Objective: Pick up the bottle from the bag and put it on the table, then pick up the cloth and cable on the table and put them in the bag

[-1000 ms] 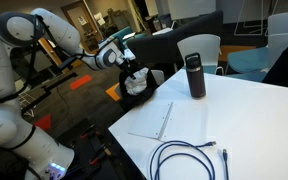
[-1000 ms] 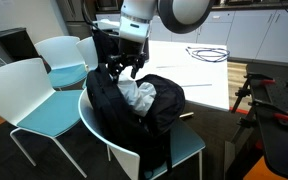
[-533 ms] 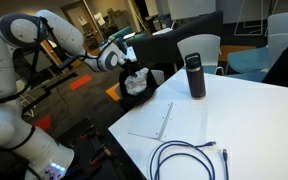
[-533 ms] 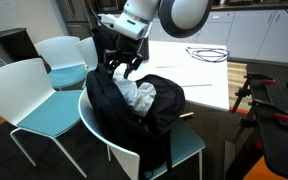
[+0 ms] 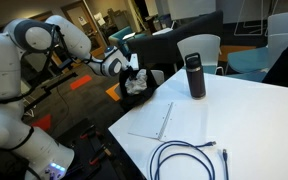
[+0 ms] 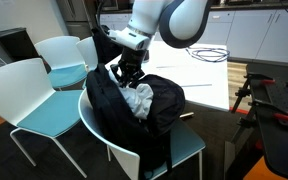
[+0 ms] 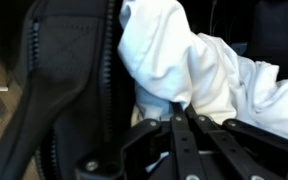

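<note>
Table (image 5: 254, 120): big white top. Bottle (image 5: 195, 76) stands upright on its far part. Cable (image 5: 189, 158) lies looped by the near edge. Open notebook (image 5: 152, 122) lies btwn them, toward the left edge.

Bag (image 6: 109, 105) sits on a teal chair (image 6: 189, 145) just beside the table, mouth open upward. Cloth (image 6: 137, 98) is inside it.

Gripper (image 6: 129, 72) is low at the bag mouth, jaws together. In wrist view the tips touch the cloth edge; can't tell if any fabric is pinched.

Risks:
- If a fold is caught, lifting would drag the cloth out.
- The soft bag wall or zip could snag the fingers and pull the bag off the chair.
- Cable is prob. next. It's thin and easy to miss, and the loops are close to the near edge, so a sloppy grab could slide it off.

Room:
- Open space above the bag.
- Table middle is mostly bare.
- Bottle is well apart from the cable, so low knock risk.
- In an exterior view, chairs crowd the bag's left side.
</note>
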Robot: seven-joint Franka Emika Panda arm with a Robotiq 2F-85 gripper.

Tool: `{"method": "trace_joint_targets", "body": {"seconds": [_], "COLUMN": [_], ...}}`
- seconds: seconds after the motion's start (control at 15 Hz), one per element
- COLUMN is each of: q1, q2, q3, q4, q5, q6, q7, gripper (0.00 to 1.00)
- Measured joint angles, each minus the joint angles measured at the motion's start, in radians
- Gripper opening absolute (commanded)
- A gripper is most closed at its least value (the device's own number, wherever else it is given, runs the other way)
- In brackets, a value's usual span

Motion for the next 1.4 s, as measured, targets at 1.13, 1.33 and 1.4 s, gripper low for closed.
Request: {"method": "trace_joint_targets", "body": {"seconds": [1.13,1.33,1.4], "q1": [0.074,0.087,0.087], "q2": [0.212,0.203,0.189], "q3": [-0.109,-0.116,-0.116], "q4": [0.221,0.218,0.207], "q5": [0.048,0.032,0.027], "q6": [-0.291,-0.291,-0.291], "q7": [0.198,0.202,0.202], "gripper": [0.29,0.43,0.51]}}
